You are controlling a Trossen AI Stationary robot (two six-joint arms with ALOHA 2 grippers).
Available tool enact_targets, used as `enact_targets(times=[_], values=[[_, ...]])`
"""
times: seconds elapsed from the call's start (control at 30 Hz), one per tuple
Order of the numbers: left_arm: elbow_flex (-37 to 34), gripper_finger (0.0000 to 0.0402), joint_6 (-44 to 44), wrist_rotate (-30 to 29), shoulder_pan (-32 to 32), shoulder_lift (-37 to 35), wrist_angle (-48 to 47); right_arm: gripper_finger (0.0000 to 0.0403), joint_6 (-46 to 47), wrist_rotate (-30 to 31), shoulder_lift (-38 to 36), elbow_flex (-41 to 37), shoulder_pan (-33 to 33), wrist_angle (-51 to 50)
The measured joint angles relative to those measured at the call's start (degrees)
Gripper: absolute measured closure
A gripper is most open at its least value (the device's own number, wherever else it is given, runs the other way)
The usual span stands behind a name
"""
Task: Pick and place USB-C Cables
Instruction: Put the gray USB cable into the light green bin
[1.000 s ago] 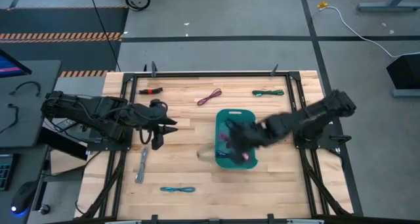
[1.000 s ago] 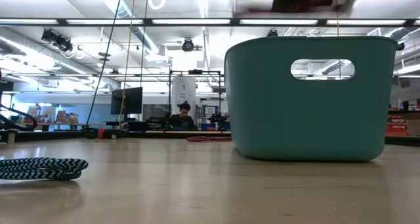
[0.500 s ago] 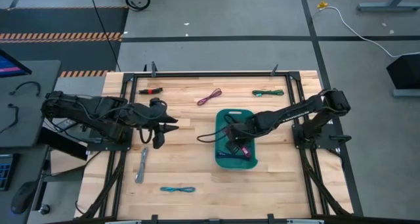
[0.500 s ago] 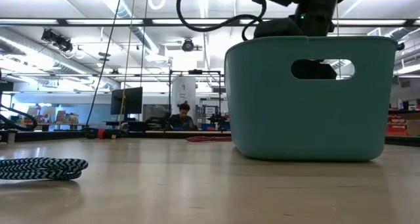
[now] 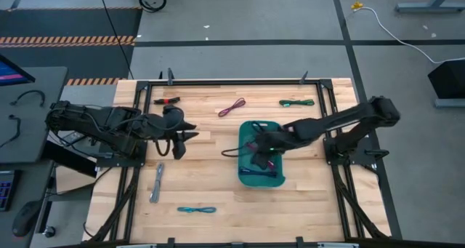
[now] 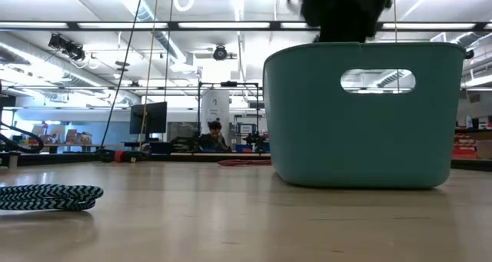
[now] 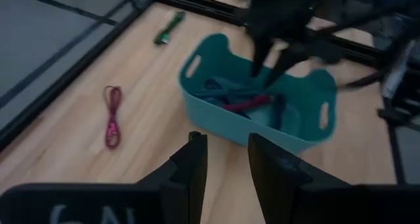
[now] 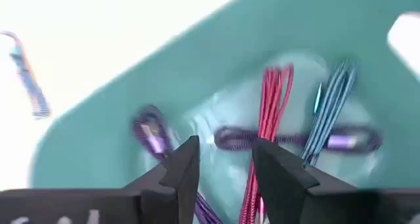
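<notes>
Right gripper [image 5: 256, 148] hovering over teal bin [image 5: 278, 177], fingers spread, gripping nothing. Several cables lying inside: red cable [image 8: 268, 112], purple cable [image 8: 289, 139] just below fingertips. Five remaining on table: red-black [image 5: 166, 100], magenta [image 5: 232, 107], green [image 5: 296, 102], grey [image 5: 157, 182], teal [image 5: 197, 209]. Left gripper [image 5: 179, 140] waiting left, fingers parted, empty.

Bin [image 5: 280, 177] mid-table; cables [image 8: 272, 129] inside; right tool [image 5: 259, 148] above it.
</notes>
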Motion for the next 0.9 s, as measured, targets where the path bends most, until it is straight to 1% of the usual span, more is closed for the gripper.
enact_targets(times=[0.1, 0.2, 0.3, 0.4, 0.47, 0.53, 0.67, 0.73, 0.83, 0.9], values=[[0.0, 0.0285, -2.07, -2.02, 0.0, 0.0, -0.05, 0.0264, -1.49, 4.9, -6.38, 0.01, 1.67, 0.09], [0.0, 0.0285, -8.68, -3.02, 0.0, 0.0, -1.49, 0.0266, -1.55, 9.22, -13.2, 0.02, 2.94, 0.37], [0.0, 0.0285, -20.19, -2.98, -0.02, 0.0, -7.2, 0.0266, -1.73, 13.32, -19.0, 0.04, 3.79, 0.47], [0.0, 0.0285, -35.31, -2.08, -0.12, 0.77, -18.18, 0.0266, -3.6, 18.19, -22.95, 0.04, 4.11, 0.47], [0.0, 0.0285, -44.91, 0.03, -0.65, 1.79, -26.44, 0.0266, -6.82, 20.66, -24.41, 0.04, 4.06, 0.43], [0.0, 0.0285, -53.41, 2.9, -1.34, 3.24, -33.29, 0.0266, -10.54, 21.85, -25.22, 0.04, 3.81, 0.42], [0.0, 0.0285, -65.45, 11.78, -3.02, 7.36, -41.92, 0.0266, -16.02, 21.84, -25.28, 0.04, 3.19, 0.14], [0.0, 0.0285, -68.71, 15.43, -4.21, 9.58, -43.01, 0.0266, -18.4, 21.8, -25.07, 0.04, 3.19, 0.03], [0.0, 0.0282, -71.26, 18.44, -5.82, 12.68, -42.46, 0.0266, -21.97, 21.57, -24.97, 0.04, 3.23, -0.64], [-0.38, 0.0274, -72.03, 21.48, -6.27, 14.6, -42.34, 0.0266, -23.45, 21.57, -25.07, 0.04, 3.23, -1.25]])
